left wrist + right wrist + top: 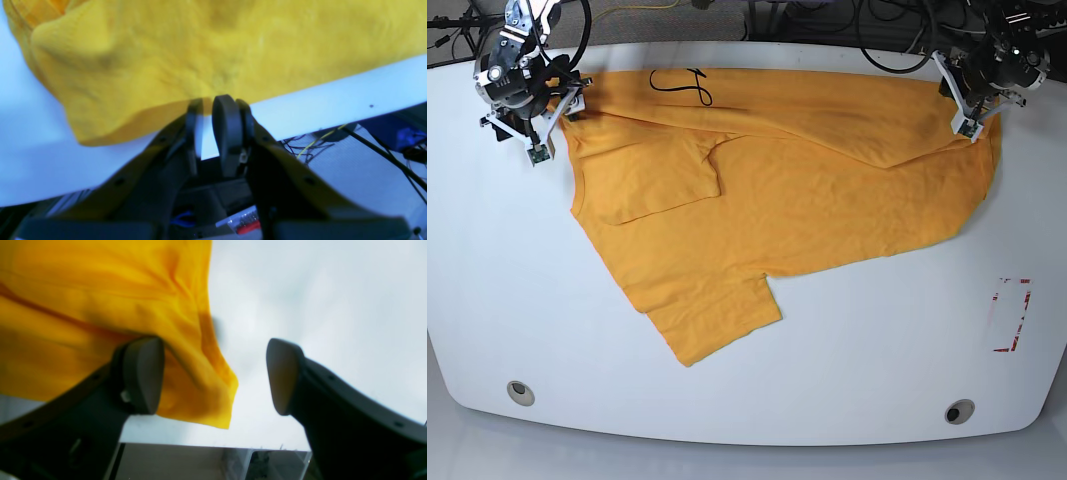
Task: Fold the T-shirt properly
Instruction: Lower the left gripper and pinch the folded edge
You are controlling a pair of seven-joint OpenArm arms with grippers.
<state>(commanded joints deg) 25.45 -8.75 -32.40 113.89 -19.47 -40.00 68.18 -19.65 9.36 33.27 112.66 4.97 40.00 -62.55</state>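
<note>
The orange-yellow T-shirt [807, 200] lies spread and creased on the white table [877, 350]. Part of its black lettering [682, 82] shows near the far edge. One sleeve [717, 320] points toward the front. My left gripper [968, 122] is at the shirt's far right edge. In the left wrist view its jaws [208, 101] stand almost together, empty, at the edge of the cloth [200, 50]. My right gripper [545, 140] is at the shirt's far left corner. In the right wrist view it [215, 373] is wide open, with a corner of cloth [200, 390] between its fingers.
A red-marked rectangle [1012, 315] is on the table at the right. Two round holes [520, 392] [958, 411] sit near the front edge. Cables [827, 15] run behind the far edge. The table's edge [333, 100] is close under my left gripper.
</note>
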